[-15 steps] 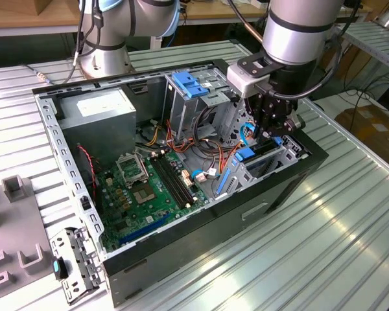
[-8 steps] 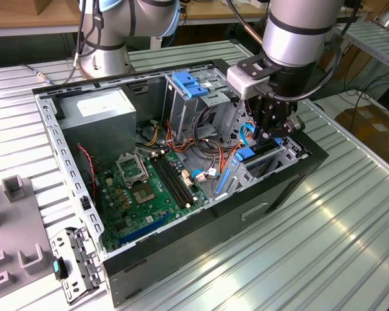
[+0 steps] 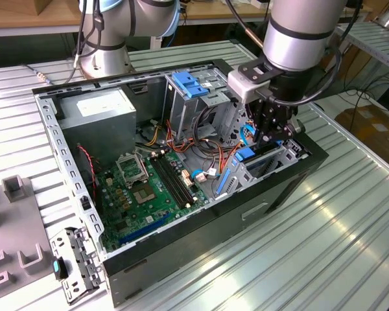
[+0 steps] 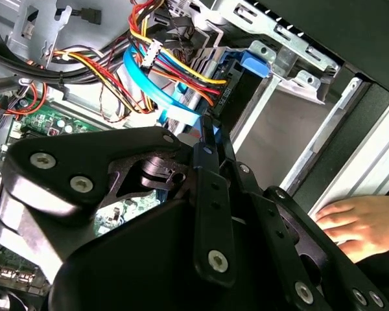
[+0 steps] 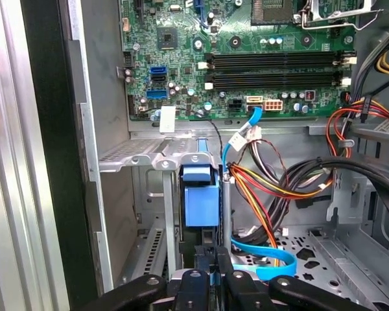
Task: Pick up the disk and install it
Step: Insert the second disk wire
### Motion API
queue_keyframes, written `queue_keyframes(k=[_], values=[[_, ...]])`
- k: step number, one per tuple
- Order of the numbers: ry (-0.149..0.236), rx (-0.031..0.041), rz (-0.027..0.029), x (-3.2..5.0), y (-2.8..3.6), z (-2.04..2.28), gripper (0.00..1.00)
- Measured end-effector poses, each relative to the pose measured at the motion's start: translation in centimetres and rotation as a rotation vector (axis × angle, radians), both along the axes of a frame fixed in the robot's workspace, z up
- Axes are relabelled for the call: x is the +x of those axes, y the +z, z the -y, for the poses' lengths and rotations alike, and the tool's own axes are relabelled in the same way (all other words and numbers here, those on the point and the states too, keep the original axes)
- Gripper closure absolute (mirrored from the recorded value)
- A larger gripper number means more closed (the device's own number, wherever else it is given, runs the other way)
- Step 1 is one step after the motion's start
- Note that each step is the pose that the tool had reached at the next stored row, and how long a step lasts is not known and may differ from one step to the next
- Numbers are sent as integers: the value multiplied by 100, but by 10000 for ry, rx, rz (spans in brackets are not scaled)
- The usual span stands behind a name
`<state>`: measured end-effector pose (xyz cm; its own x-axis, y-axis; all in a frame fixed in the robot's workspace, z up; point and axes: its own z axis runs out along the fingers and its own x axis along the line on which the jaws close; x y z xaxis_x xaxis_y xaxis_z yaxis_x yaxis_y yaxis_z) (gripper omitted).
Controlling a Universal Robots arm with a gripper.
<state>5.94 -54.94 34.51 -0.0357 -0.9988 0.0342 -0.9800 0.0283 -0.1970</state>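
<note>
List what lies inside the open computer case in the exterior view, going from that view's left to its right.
Grey power supply box → motherboard → blue latch piece on the drive cage → gripper down at the blue-railed disk in the bay.

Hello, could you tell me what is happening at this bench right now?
The robot arm's gripper is down inside the open computer case, at the drive cage near the case's front corner. Blue plastic of the disk stands on edge in the metal bay just ahead of the gripper in the first wrist view. A person's hand rests by the outside of the case in the second wrist view.
</note>
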Motion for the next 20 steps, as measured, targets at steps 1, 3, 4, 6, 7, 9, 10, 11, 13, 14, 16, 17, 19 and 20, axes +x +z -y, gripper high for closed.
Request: queue_keyframes(k=[1, 3, 4, 6, 7, 9, 10, 11, 13, 14, 16, 17, 19, 20], values=[[0, 0, 0, 0, -3, 0, 84], [0, 1, 0, 0, -11, 1, 84], [0, -1, 0, 0, -17, 1, 84], [0, 7, 0, 0, -17, 1, 84], [0, 19, 0, 0, -18, 1, 84], [0, 30, 0, 0, -16, 2, 84], [0, 33, 1, 0, -13, 1, 84], [0, 32, 0, 1, -7, -1, 84], [1, 35, 0, 1, -7, -3, 84], [0, 38, 1, 0, -7, -3, 84], [0, 52, -1, 0, -8, -5, 84], [0, 63, -1, 0, -10, -6, 84], [0, 77, -6, 0, -15, -8, 84], [-1, 90, -11, 0, -23, -9, 84]])
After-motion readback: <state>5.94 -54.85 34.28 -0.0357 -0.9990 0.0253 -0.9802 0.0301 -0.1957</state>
